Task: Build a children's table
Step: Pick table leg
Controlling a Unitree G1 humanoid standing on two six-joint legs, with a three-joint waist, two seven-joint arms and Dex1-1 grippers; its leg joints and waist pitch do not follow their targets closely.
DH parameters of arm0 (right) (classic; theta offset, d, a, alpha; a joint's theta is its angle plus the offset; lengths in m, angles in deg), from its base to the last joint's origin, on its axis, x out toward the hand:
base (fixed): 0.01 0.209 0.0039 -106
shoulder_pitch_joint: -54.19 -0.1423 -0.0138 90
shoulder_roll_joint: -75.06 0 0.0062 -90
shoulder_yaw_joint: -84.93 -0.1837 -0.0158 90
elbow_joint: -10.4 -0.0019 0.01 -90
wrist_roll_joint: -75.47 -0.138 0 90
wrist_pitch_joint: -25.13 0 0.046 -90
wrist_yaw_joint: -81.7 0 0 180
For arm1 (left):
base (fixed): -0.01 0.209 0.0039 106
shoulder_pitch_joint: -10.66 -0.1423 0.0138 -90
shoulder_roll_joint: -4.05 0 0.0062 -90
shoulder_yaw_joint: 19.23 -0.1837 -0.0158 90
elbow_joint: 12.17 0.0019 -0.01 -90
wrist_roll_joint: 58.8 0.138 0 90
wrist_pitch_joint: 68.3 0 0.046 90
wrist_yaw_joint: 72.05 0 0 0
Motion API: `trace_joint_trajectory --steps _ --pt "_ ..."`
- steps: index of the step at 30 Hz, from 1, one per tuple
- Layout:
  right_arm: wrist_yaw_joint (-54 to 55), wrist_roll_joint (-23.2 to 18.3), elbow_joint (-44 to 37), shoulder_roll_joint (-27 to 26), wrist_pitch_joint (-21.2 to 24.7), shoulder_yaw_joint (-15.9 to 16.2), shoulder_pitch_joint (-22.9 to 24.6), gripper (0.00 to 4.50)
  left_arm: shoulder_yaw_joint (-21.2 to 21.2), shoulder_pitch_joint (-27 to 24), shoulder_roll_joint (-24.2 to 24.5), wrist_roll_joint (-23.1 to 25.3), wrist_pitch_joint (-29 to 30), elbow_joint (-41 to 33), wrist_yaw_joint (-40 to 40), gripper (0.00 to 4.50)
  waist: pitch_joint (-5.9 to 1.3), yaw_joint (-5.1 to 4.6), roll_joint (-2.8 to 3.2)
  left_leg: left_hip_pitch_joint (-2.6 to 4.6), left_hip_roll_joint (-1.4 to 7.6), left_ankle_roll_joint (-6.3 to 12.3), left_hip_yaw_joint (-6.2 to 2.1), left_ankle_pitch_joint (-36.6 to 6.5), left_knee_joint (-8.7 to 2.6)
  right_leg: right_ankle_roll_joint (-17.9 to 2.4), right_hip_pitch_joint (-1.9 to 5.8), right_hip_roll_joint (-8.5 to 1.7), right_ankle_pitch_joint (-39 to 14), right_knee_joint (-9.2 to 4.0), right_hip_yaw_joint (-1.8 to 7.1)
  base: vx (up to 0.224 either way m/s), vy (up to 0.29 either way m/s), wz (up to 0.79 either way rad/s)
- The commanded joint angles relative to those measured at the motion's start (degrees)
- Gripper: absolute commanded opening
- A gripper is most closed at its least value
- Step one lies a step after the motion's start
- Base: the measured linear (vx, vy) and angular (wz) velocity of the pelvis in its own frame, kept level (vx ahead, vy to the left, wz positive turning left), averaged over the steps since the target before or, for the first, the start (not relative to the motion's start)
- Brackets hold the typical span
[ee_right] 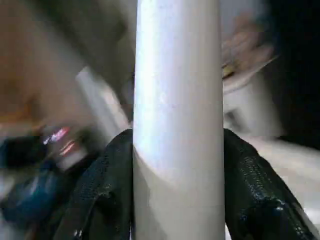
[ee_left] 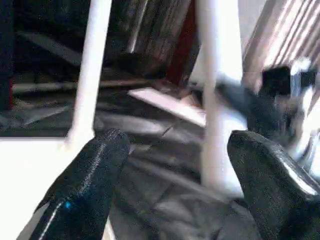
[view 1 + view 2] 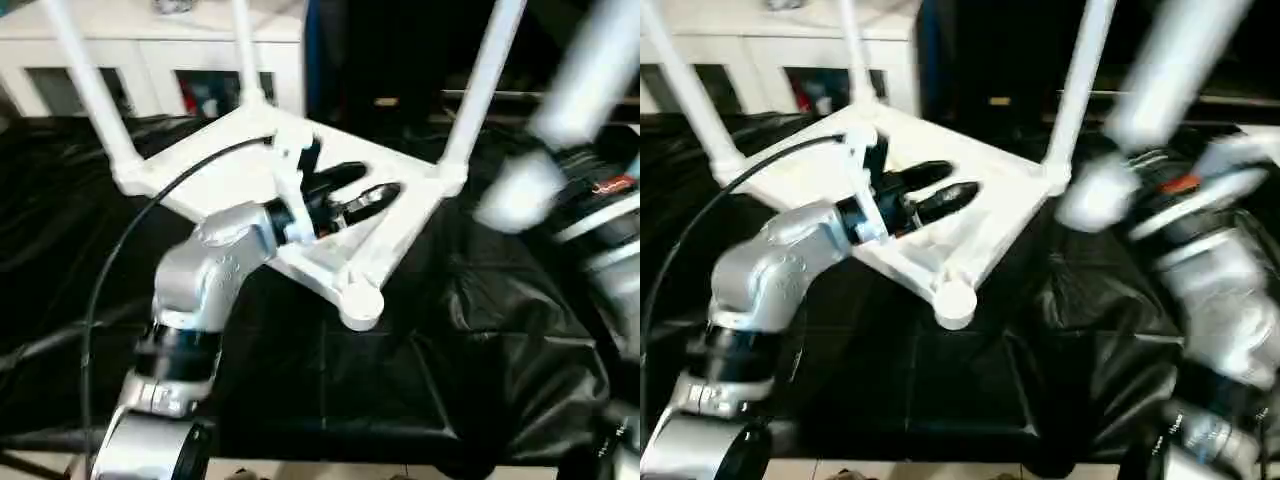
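Observation:
The white tabletop [image 3: 250, 165] lies underside up on the black cloth. Three white legs stand in its corner sockets: one at the left [image 3: 90, 90], one at the back [image 3: 245, 50] and one at the right [image 3: 485, 80]. The near corner socket [image 3: 360, 305] holds nothing. My left gripper [image 3: 362, 190] hovers over the ribbed underside, open, with nothing between its fingers [image 2: 95, 170]. My right gripper [image 1: 177, 137] is shut on a fourth leg [image 1: 177, 100]. That leg [image 3: 575, 90] slants at the upper right, its flared end [image 3: 515, 195] just right of the right corner.
The black cloth-covered work table [image 3: 400, 400] reaches to its front edge near the bottom of the picture. A white cabinet [image 3: 150, 50] stands behind it. A black cable [image 3: 130, 240] loops from my left forearm over the left part of the tabletop.

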Motion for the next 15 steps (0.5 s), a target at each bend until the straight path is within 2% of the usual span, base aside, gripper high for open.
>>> trace_joint_trajectory --steps 1,2,3,4,6,7,10,11,15 --pt "-3.2 -0.1 -3.5 0.0 2.0 4.3 1.1 1.88 1.9 3.0 -0.2 -2.4 1.1 1.3 0.0 3.73 -3.74 0.49 -1.19 0.89 1.55 2.64 -0.84 -9.4 -3.61 -10.3 2.73 -2.65 -17.9 -5.04 1.99 0.000 0.000 0.00" --pt "-3.2 -0.1 -3.5 0.0 2.0 4.3 1.1 1.88 1.9 3.0 -0.2 -2.4 1.1 1.3 0.0 3.73 -3.73 0.53 -1.16 0.79 1.59 2.50 -0.94 -9.3 -3.70 -10.1 2.80 -2.71 -18.2 -5.06 2.00 0.000 0.000 0.00" --pt "-4.1 0.6 -3.7 -0.1 1.9 6.8 1.8 1.88 2.8 4.7 -0.8 -4.0 2.2 2.2 0.2 3.73 -3.76 0.53 -1.75 0.61 1.67 2.31 -0.95 -8.9 -3.74 -9.7 2.86 -2.81 -18.0 -4.98 2.01 0.000 0.000 0.00" --pt "-4.1 0.6 -3.7 -0.2 1.8 7.1 1.8 1.88 2.9 4.8 -0.8 -4.2 2.3 2.3 0.2 3.73 -3.81 0.85 -1.38 0.86 1.67 2.08 -0.96 -8.7 -3.70 -9.6 2.68 -2.87 -18.0 -4.93 2.06 0.000 0.000 0.00" --pt "-4.4 2.0 -3.3 -0.1 1.0 9.0 2.2 1.88 3.6 5.9 -1.2 -5.5 3.3 3.0 0.2 3.73 -3.76 0.92 -1.46 0.64 1.67 2.01 -1.00 -8.1 -3.75 -9.7 2.75 -2.85 -17.1 -4.87 2.05 0.000 0.000 0.00" --pt "-4.5 4.6 -2.2 0.9 -1.0 12.0 2.7 1.88 4.0 6.8 -1.5 -6.6 5.4 3.8 0.9 3.73 -3.86 1.18 -1.74 0.67 1.68 1.97 -0.93 -7.4 -3.68 -9.9 2.74 -2.87 -15.7 -4.65 2.10 0.000 0.000 0.00" --pt "-4.1 7.8 -1.5 1.5 -3.4 14.4 3.0 1.88 3.8 7.0 -1.6 -6.1 6.3 4.5 1.5 3.73 -3.88 1.42 -1.69 0.55 1.74 1.62 -0.98 -6.4 -3.65 -10.1 2.81 -2.95 -14.0 -4.38 2.17 0.000 0.000 0.00" --pt "-4.7 10.7 -1.5 2.4 -5.4 17.0 3.5 1.88 3.1 6.8 -1.4 -5.1 6.7 5.2 2.2 3.73 -3.93 1.47 -1.78 0.51 1.70 1.73 -0.97 -5.9 -3.58 -10.2 2.86 -2.93 -12.9 -4.28 2.18 0.000 0.000 0.00" --pt "-3.8 11.9 -1.6 1.6 -6.3 19.1 3.7 1.88 2.4 6.3 -1.7 -3.6 6.9 7.2 4.8 3.73 -4.07 1.46 -1.84 0.31 1.63 3.15 -0.98 -4.3 -3.38 -10.9 3.09 -2.83 -9.2 -3.90 2.20 0.000 0.000 0.00"
